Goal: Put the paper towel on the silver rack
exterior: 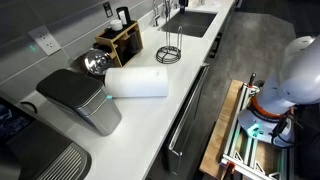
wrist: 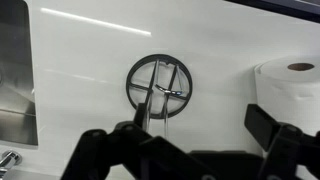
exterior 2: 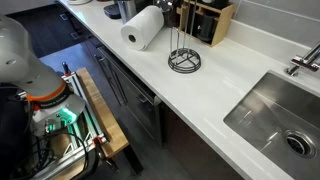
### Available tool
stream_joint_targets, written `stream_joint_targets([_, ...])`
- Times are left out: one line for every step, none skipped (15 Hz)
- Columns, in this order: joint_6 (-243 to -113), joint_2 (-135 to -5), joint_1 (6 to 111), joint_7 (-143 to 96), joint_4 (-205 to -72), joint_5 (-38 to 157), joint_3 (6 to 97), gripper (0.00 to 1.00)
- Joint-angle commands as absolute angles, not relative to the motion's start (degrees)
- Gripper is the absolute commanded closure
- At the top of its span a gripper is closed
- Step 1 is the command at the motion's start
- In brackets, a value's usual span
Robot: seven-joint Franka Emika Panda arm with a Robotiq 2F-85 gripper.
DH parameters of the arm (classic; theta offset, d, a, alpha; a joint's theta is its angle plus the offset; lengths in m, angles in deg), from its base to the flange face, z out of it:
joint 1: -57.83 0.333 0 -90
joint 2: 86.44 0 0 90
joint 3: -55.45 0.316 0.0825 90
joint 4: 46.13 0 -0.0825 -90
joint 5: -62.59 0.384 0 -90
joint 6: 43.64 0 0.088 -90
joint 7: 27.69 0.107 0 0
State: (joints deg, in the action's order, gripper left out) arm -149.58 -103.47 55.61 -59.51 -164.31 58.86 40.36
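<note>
Wrist view showed the jaws spread wide at the bottom edge of the picture, with nothing between them. Beyond them the silver rack [wrist: 158, 85] stood on the white surface [wrist: 90, 100], its ring base seen nearly from above and its slim post rising from the middle; the post was bare. The paper towel [wrist: 290, 85] appeared at the right edge of that view, apart from the rack and not touched by the jaws.

In both exterior views the roll lay on its side on the surface, near the rack but not against it, between the rack and a grey appliance [exterior: 85, 100]. A wooden shelf unit [exterior: 122, 42] stood behind the rack toward the wall, and a sink [exterior 2: 285, 120] was set into the surface beyond the rack. The arm [exterior: 295, 70], white-bodied, showed off the front edge of the surface.

Assessment: the roll was ungrasped and the rack empty, so the placing was not yet done. The wide setting suited the roll's thick body. Lying flat, the roll would probably need turning upright so that its core hole could pass over the post. Risk noted: a round roll on a smooth surface may roll off if nudged, and soft paper may crush under a hard grip
</note>
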Motion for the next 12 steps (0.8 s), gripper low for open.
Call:
stream_joint_targets([-149.5, -103.3, 54.5, -59.8, -164.2, 59.2, 41.3, 0.00])
stream_joint_targets([-149.5, -103.3, 54.5, -59.8, -164.2, 59.2, 41.3, 0.00])
stream_joint_targets([-149.5, -103.3, 54.5, -59.8, -164.2, 59.2, 41.3, 0.00])
stream_joint_targets([-149.5, -103.3, 54.5, -59.8, -164.2, 59.2, 41.3, 0.00])
stream_joint_targets([-149.5, -103.3, 54.5, -59.8, -164.2, 59.2, 41.3, 0.00])
stream_joint_targets([-149.5, -103.3, 54.5, -59.8, -164.2, 59.2, 41.3, 0.00])
stream_joint_targets([-149.5, -103.3, 54.5, -59.8, -164.2, 59.2, 41.3, 0.00])
stream_joint_targets([-149.5, -103.3, 54.5, -59.8, -164.2, 59.2, 41.3, 0.00])
stream_joint_targets([-149.2, -103.3, 54.9, -59.9, -164.6, 59.7, 41.6, 0.00])
stream_joint_targets([-146.6, -103.1, 55.8, -59.9, -165.1, 63.2, 41.7, 0.00])
stream_joint_targets([-146.2, -103.2, 56.5, -60.7, -165.7, 66.0, 41.8, 0.00])
stream_joint_targets([-144.4, -102.9, 57.0, -59.2, -166.2, 69.4, 42.4, 0.00])
